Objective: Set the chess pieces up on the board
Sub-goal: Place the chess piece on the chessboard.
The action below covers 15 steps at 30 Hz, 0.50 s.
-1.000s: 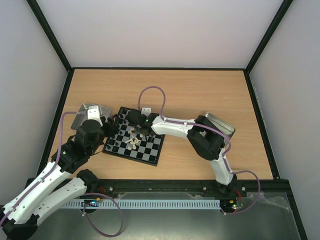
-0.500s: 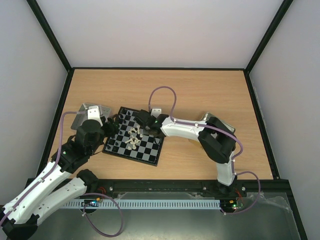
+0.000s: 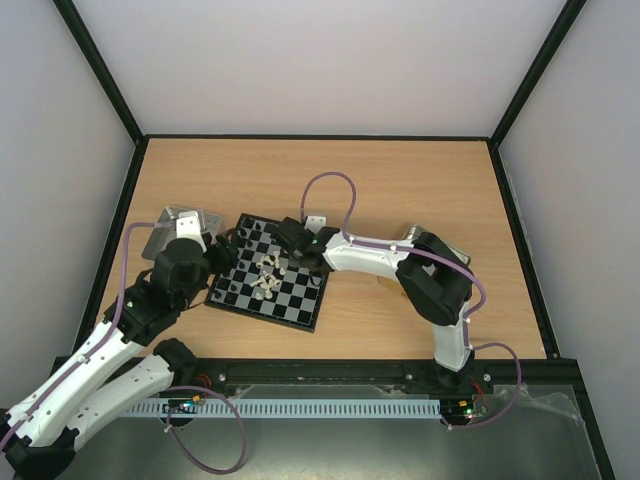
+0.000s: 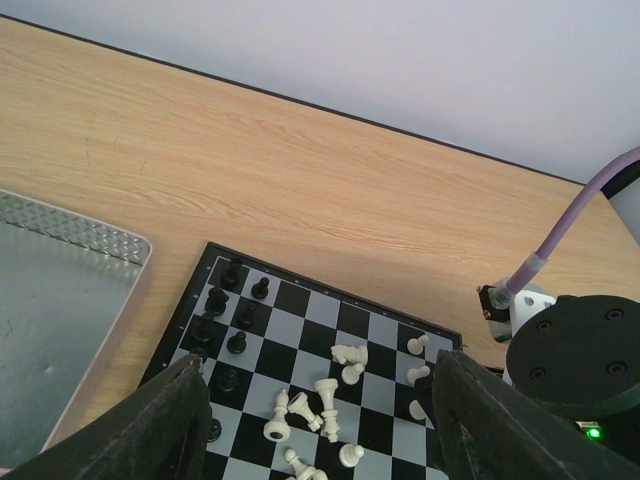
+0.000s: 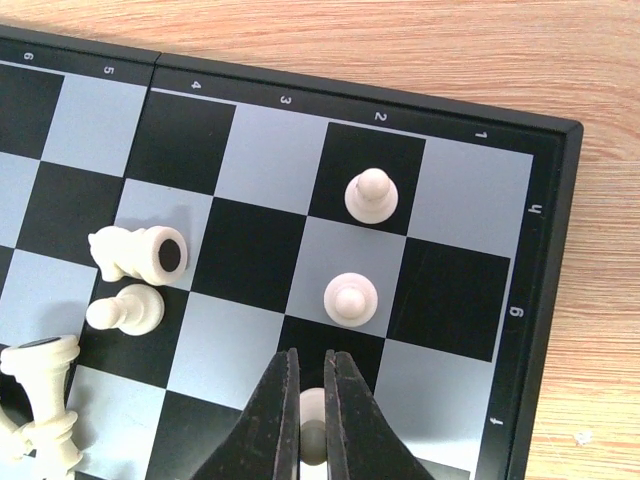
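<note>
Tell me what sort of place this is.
Probably a robotics lab test cell: a wooden table boxed in by plain white panels, a left arm and right arm bolted at its near edge, and a small chessboard on it.

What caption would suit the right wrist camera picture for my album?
Right gripper pinches a cream piece beside two standing pawns near the chessboard corner.

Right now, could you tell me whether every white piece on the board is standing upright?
No, several white pieces lie on their sides on the board, some showing their bases.
</note>
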Each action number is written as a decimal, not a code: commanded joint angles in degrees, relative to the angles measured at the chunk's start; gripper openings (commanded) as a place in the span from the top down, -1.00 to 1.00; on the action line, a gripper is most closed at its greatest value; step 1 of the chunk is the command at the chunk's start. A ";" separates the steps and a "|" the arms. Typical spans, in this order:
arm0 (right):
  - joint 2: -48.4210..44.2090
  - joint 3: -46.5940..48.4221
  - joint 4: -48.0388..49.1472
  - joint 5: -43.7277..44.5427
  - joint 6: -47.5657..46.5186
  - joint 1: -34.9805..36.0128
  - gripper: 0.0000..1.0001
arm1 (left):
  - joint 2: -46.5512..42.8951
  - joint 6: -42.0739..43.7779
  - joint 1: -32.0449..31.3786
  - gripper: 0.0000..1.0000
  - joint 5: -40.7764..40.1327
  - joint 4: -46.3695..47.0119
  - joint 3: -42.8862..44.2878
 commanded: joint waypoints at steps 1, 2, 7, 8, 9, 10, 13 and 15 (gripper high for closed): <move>0.66 0.00 0.39 1.10 0.46 -0.55 0.92 | 0.16 0.32 0.32 -0.26 -0.40 1.21 0.38; 0.72 0.00 0.41 1.26 0.52 -0.62 0.92 | 0.20 0.32 0.32 -0.26 -0.36 1.26 0.39; 1.31 0.53 0.20 1.41 0.58 -0.83 0.89 | 0.47 0.51 0.32 -0.26 -0.32 1.27 0.49; 1.44 0.80 -0.01 1.47 0.48 -0.83 0.88 | 0.45 0.49 0.32 -0.26 -0.33 1.30 0.44; 1.65 1.07 -0.22 1.43 0.38 -0.84 0.88 | 0.45 0.49 0.27 -0.26 -0.28 1.34 0.47; 1.81 1.39 -0.36 1.44 0.22 -0.90 0.87 | 0.47 0.43 0.31 -0.26 -0.24 1.32 0.48; 2.34 2.15 -0.84 1.26 -0.12 -0.97 0.86 | 0.48 0.40 0.32 -0.26 -0.26 1.26 0.43; 2.49 2.22 -0.93 1.23 -0.25 -0.99 0.82 | 0.35 0.41 0.32 -0.26 -0.25 1.26 0.42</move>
